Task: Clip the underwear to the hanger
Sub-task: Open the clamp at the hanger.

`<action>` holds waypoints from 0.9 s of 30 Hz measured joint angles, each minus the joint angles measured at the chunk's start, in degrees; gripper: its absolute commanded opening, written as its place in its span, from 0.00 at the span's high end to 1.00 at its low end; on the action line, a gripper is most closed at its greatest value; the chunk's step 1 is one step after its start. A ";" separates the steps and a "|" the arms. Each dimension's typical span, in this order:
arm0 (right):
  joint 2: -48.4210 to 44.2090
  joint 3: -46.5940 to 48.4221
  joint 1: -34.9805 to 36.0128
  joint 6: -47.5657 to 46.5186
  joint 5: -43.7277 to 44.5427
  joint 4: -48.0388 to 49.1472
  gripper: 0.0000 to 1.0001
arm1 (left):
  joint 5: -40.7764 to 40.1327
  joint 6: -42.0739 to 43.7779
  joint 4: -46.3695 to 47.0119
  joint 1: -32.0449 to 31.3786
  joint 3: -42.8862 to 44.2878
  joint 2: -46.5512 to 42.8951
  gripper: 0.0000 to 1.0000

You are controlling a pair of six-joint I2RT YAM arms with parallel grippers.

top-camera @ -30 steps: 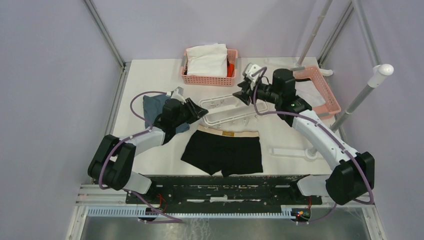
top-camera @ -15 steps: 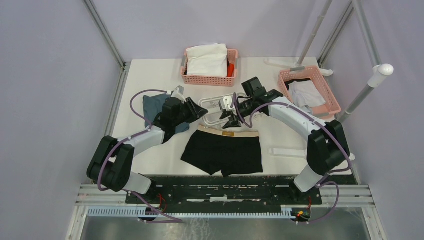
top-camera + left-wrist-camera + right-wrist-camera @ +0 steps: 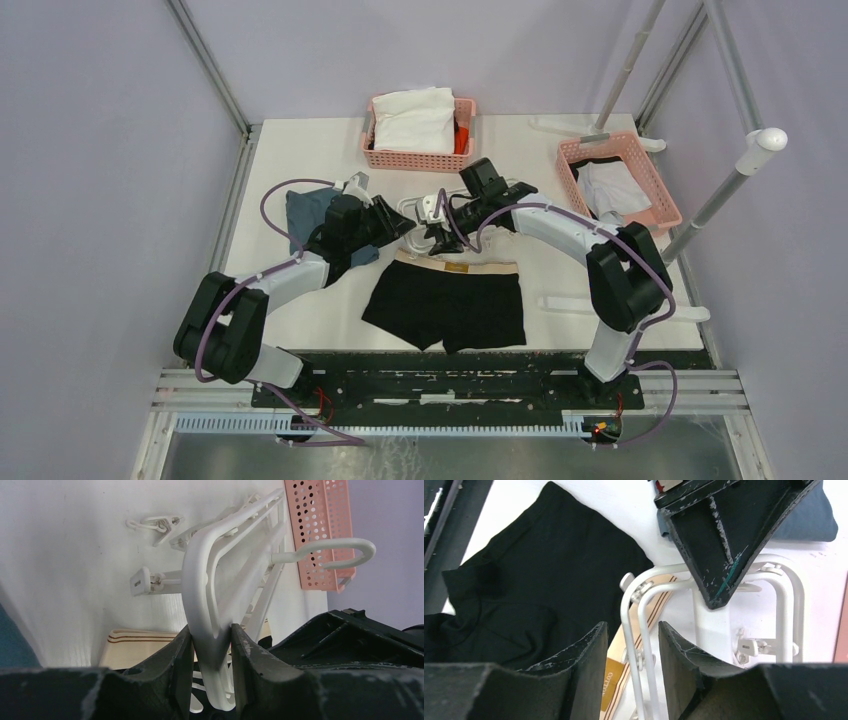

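1. My left gripper (image 3: 212, 642) pinches one end of the white hanger (image 3: 197, 575). Any twist could lever the frame out of that narrow hold.
2. My right gripper (image 3: 633, 630) is spread astride a hanger rail, not squeezing it. Closing off-centre could shove the frame aside.
3. The underwear (image 3: 534, 570) lies flat on the table, its waistband just beside the hanger. A sliding frame could rumple it.

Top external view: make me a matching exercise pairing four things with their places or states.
1 underwear
2 hanger
3 blue-grey cloth
4 white garment

A in the far pink basket
B clamped between the left fingers
C spread flat, waistband towards the hanger
D folded, leftmost of the four

Pairs: 1-C, 2-B, 3-D, 4-A
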 measured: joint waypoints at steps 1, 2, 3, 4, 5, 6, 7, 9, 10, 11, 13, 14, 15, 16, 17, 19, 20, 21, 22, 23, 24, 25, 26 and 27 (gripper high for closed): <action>0.31 0.00 0.22 0.46 0.46 0.94 0.50 | 0.00 0.00 0.00 0.00 0.00 -0.02 0.63; 0.68 0.00 0.44 0.87 0.87 1.62 0.50 | 0.00 0.00 -0.02 0.00 0.00 -0.04 0.63; 1.01 0.00 0.57 1.11 1.07 2.19 0.50 | 0.00 0.00 -0.04 0.00 0.00 -0.09 0.63; 1.40 0.00 0.68 1.36 1.27 2.71 0.50 | 0.00 0.00 -0.04 0.00 0.00 -0.15 0.63; 1.84 0.00 0.74 1.51 1.53 3.04 0.50 | 0.00 0.02 -0.09 0.00 0.00 -0.24 0.63; 2.19 0.00 0.76 1.62 1.75 3.17 0.50 | 0.00 0.02 -0.13 0.00 0.00 -0.33 0.63; 2.62 0.00 0.76 1.79 1.99 3.19 0.50 | 0.00 0.02 -0.17 0.00 0.00 -0.42 0.63; 3.17 0.00 0.79 1.97 2.19 3.21 0.50 | 0.00 0.02 -0.24 0.00 0.00 -0.48 0.62; 3.32 0.00 0.79 1.99 2.23 3.19 0.50 | -0.02 0.02 -0.33 0.00 0.00 -0.52 0.62; 3.41 0.00 0.79 1.99 2.29 3.19 0.51 | 0.00 0.02 -0.42 0.00 0.00 -0.55 0.62; 3.48 0.00 0.87 2.01 2.40 3.30 0.54 | 0.00 0.04 -0.48 0.00 0.00 -0.57 0.62; 3.50 0.00 0.87 1.99 2.43 3.37 0.58 | -0.02 0.04 -0.50 0.00 0.00 -0.59 0.61; 3.56 0.00 0.90 2.03 2.49 3.54 0.61 | -0.02 0.04 -0.59 0.00 0.00 -0.66 0.60; 3.58 0.00 0.90 2.19 2.58 3.76 0.65 | -0.04 0.07 -0.68 0.00 0.00 -0.76 0.59; 3.58 0.00 0.92 2.56 2.54 3.78 0.69 | -0.13 0.35 -0.72 0.00 0.00 -0.90 0.57; 3.58 0.00 1.07 2.60 2.71 4.20 0.76 | -0.37 0.85 -0.98 0.07 0.00 -1.18 0.54; 3.58 -0.02 1.16 2.47 2.84 4.70 0.79 | -0.48 0.98 -1.14 0.07 0.00 -1.36 0.51; 3.58 -0.04 1.16 2.40 2.93 5.16 0.82 | -0.48 1.11 -1.27 0.07 0.00 -1.62 0.48; 3.58 -0.13 1.29 2.47 3.17 5.77 0.84 | -0.46 1.25 -1.44 0.07 0.00 -2.10 0.44; 3.56 -0.15 1.38 2.71 3.43 5.88 0.86 | -0.46 1.40 -1.60 0.04 0.00 -2.56 0.40; 3.52 -0.31 1.40 2.91 3.78 5.92 0.88 | -0.46 1.53 -1.79 0.04 0.00 -3.17 0.34; 3.45 -0.50 1.40 2.91 4.11 6.10 0.90 | -0.48 1.66 -2.19 0.02 0.00 -3.91 0.29; 3.41 -0.59 1.38 2.86 4.57 6.25 0.93 | -0.50 1.97 -2.45 0.02 -0.02 -4.72 0.25; 3.41 -0.63 1.36 2.86 5.16 6.27 0.95 | -0.50 2.23 -2.58 0.00 -0.02 -5.64 0.21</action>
